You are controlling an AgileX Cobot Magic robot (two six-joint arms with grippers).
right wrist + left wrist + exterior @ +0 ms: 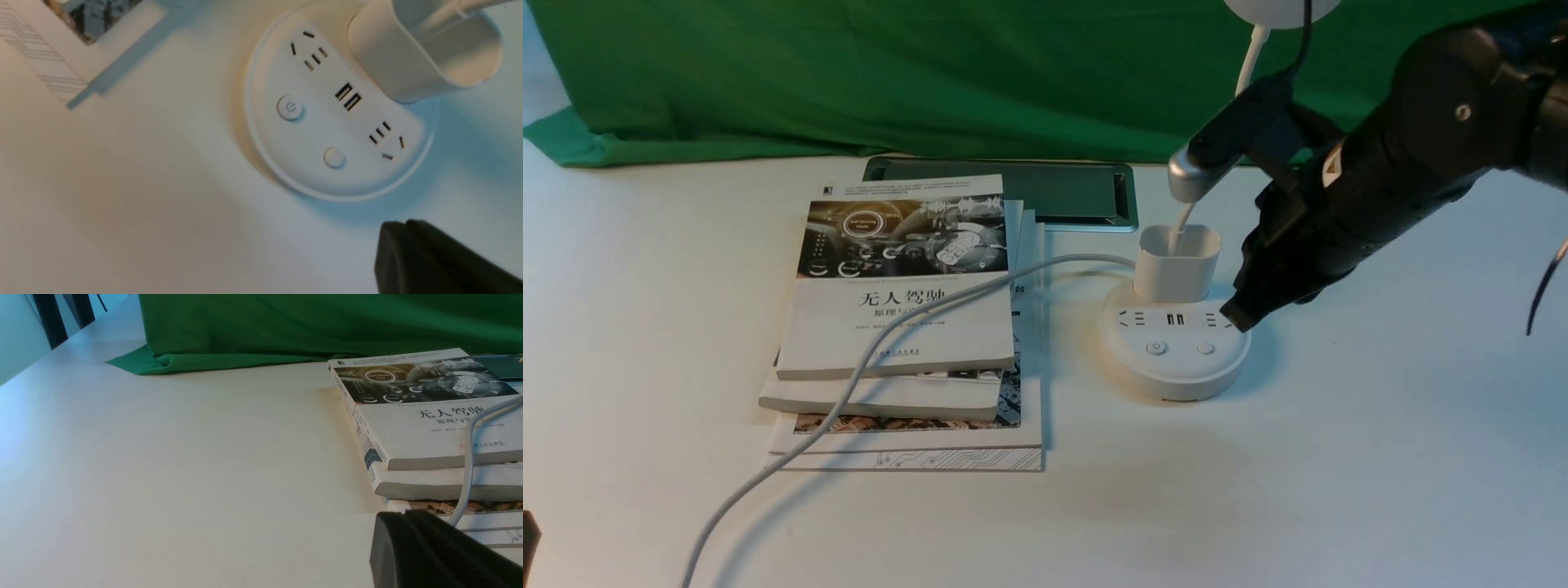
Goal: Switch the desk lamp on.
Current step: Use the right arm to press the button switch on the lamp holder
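White table (pixel 1258 490), green cloth (pixel 931 73) behind.

Right gripper (pixel 1235 317): jaws look pressed together, nothing held. Tip is well above the right rear sockets of the desk lamp (pixel 1176 367); it doesn't touch them.

Power-marked button (pixel 1156 349) and plain button (pixel 1205 349) lie left of the tip and toward the robot, so the right arm is far nearer.

Left gripper (pixel 429 547): only partly seen, seemingly closed and empty, left of the books (pixel 907 327).

Lamp head (pixel 1278 8) is cut off at the top edge, so whether it is lit is unknown.

Right arm (pixel 1413 155) black, glossy; silver screw (pixel 1463 113); thin dark cable (pixel 1543 286); matte black jaws.
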